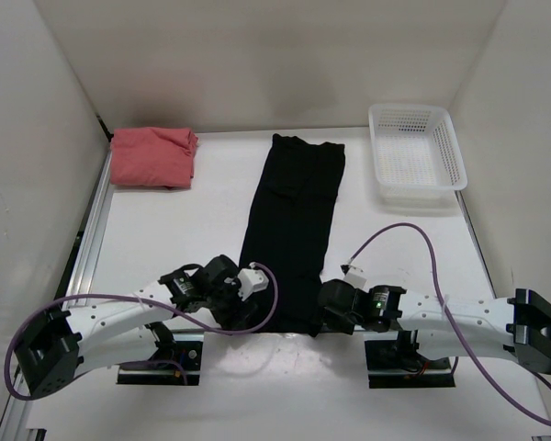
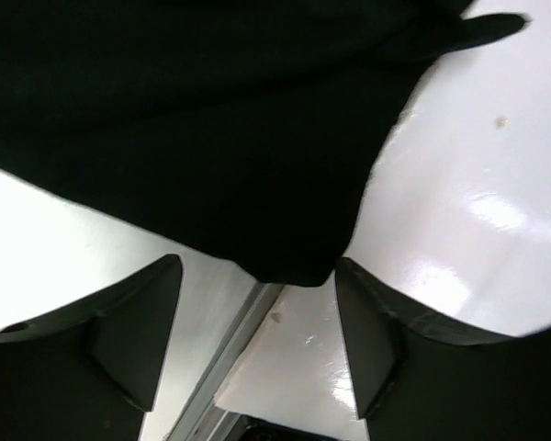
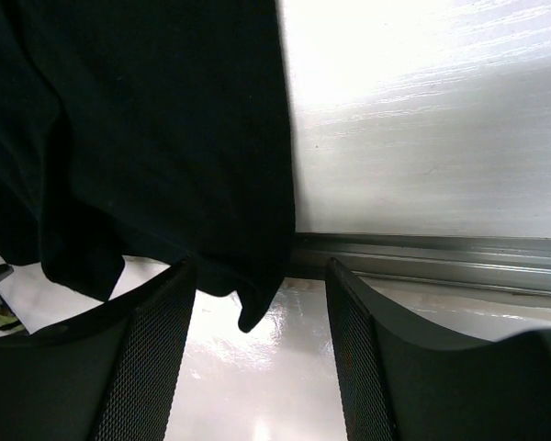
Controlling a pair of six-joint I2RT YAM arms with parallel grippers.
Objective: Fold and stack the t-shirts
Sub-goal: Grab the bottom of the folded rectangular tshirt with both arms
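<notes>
Wrist views: left pincer (image 2: 257, 268), right pincer (image 3: 259, 268) spread, black t-shirt (image 2: 211, 110) corner between each. Top view only: pink t-shirt (image 1: 151, 158), basket (image 1: 413, 195).

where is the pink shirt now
In the top view, the salmon pink t-shirt lies folded in the far left corner of the table, left of the black t-shirt.

Plain blk t-shirt (image 1: 294, 220), plain salmon-pink t-shirt (image 1: 153, 158), white perforated basket (image 1: 413, 195), purple cables (image 1: 404, 226), white table (image 1: 193, 230).

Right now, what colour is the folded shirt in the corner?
The folded shirt is salmon pink; see the top view.
</notes>
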